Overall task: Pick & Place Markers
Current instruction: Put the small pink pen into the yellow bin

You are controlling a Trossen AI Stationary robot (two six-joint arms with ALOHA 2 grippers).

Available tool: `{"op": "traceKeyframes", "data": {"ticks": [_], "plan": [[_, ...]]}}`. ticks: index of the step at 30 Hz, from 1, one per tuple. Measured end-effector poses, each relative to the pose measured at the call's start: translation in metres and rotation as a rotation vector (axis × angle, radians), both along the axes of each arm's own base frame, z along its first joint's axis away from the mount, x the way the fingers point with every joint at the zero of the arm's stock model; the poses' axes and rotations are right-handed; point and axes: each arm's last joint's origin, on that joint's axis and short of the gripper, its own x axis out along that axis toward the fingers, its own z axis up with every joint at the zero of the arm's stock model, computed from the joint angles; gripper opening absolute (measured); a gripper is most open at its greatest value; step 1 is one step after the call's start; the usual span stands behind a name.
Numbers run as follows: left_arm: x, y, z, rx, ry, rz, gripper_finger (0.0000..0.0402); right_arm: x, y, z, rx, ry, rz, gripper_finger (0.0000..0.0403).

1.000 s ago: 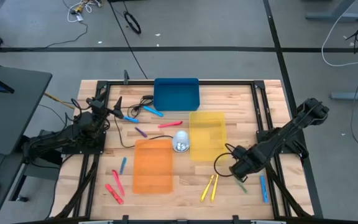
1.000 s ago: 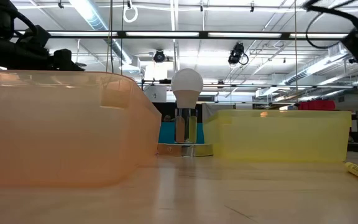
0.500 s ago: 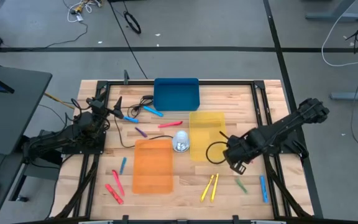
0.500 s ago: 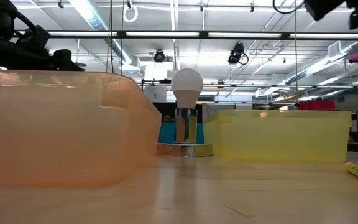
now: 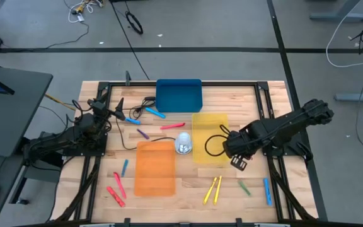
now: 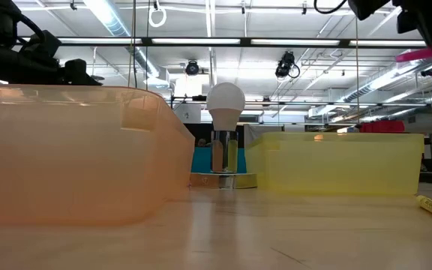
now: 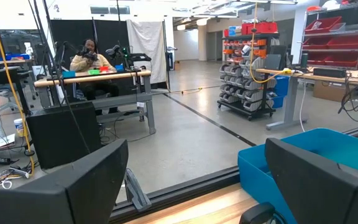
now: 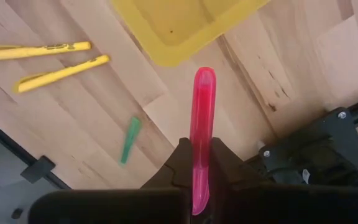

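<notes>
Over on the left, the left gripper point(image 5: 120, 104) sits parked near the table's back-left corner, fingers spread wide and empty, with a light blue marker point(image 5: 133, 120) just beside it. Moving across: red markers point(image 5: 116, 191) lie loose near the front-left, a purple marker point(image 5: 142, 133) and a long red marker point(image 5: 172, 126) rest between the blue tray point(image 5: 179, 94) and the orange tray point(image 5: 154, 167). No marker shows in any tray, so the job looks barely begun. Two yellow markers point(image 5: 213, 189) wait at the front, a green marker point(image 5: 244, 187) beside them. And on the right, the right gripper point(image 5: 238, 161) hangs by the yellow tray point(image 5: 210, 137), clamped on a pink marker point(image 8: 201, 127). The right wrist view and the low view show that grip; from above the arm hides it.
</notes>
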Motion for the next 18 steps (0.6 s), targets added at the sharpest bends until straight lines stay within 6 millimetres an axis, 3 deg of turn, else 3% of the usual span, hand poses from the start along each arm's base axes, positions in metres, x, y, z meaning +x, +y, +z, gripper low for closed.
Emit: {"op": "traceKeyframes", "data": {"ticks": [7,18], "plan": [[0.0,0.0,0.0,0.0,0.0,0.0,0.0383,0.007,-0.017,0.0,-0.01,-0.021,-0.052,0.0012],[0.0,0.0,0.0,0.0,0.0,0.0,0.0383,0.025,-0.062,0.0,-0.011,-0.114,-0.182,0.0011]]}}
